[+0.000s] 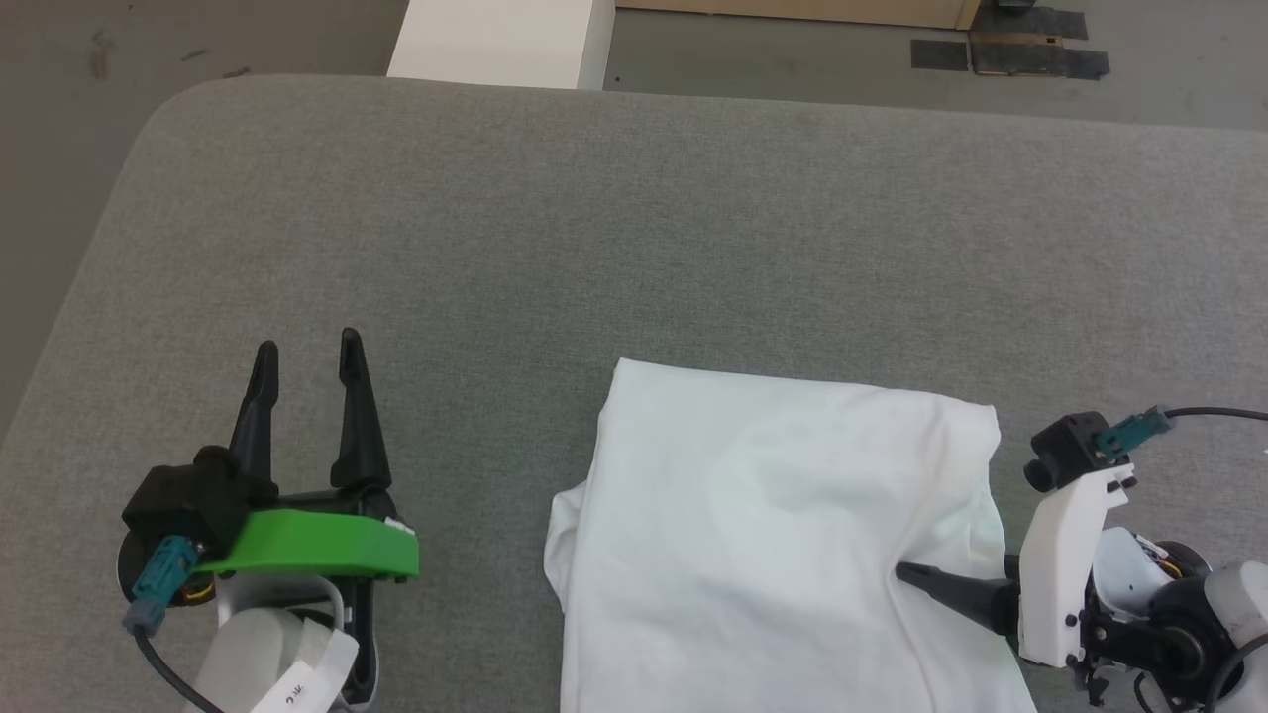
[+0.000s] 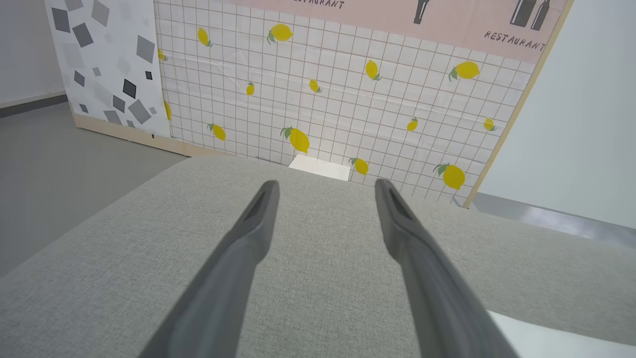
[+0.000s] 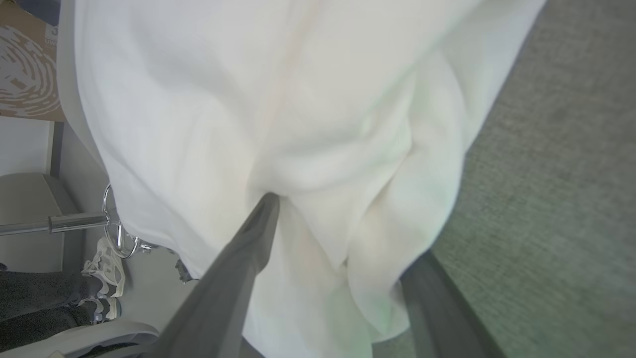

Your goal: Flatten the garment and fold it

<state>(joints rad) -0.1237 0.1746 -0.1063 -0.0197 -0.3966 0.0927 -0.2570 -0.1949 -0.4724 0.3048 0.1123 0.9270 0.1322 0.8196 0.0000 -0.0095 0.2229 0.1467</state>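
The shirt is soft, matt white cloth. The table cover is coarse grey woven fabric. The dark fingers look like smooth matt plastic.

Left claw spread wide above grey cushion, lemon-tiled wall behind

The far half of the grey padded table is lying bare from its rounded far-left corner across to the right edge, leaving open passage. The white box is standing just beyond the far edge, left of the middle. The garment is covering the near edge from the middle rightward, and the right gripper is straddling its right side, fingers spread. The left gripper, fingers apart, is occupying the near-left part. A bare strip is running between it and the garment.
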